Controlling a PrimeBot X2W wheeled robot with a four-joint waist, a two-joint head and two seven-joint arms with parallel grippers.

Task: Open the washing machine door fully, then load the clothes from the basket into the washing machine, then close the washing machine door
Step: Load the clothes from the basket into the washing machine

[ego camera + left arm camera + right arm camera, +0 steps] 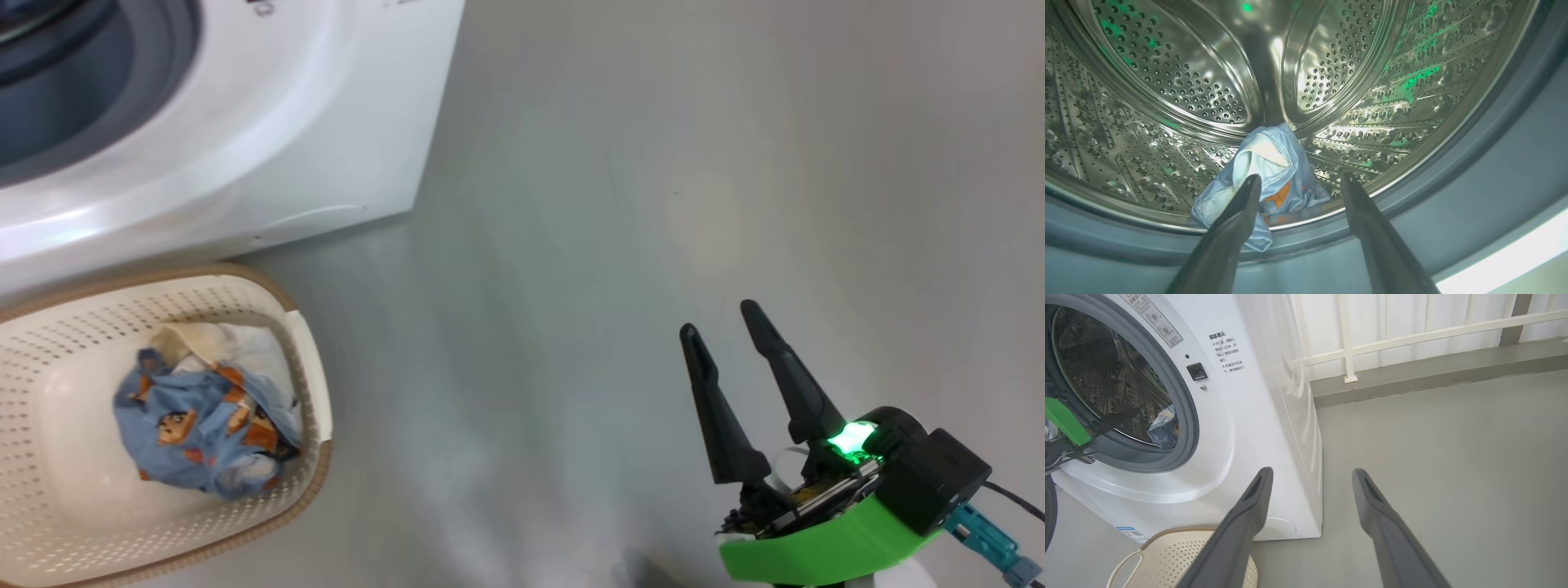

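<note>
One bear-print garment (1280,161) is shown at the near lip of the drum (1167,73) of the washing machine (1241,416) and more clothes (196,429) in the basket (49,490) near its right side, the left gripper (1300,176) and right gripper (720,317) being spread wide and empty; loading is judged part done, the closing step outstanding.

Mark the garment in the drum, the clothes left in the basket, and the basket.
garment in the drum (1265,153): left wrist view, pale inner fold.
clothes in the basket (204,425): head view, blue bear-print cloth.
basket (314,384): head view, white side handle.
</note>
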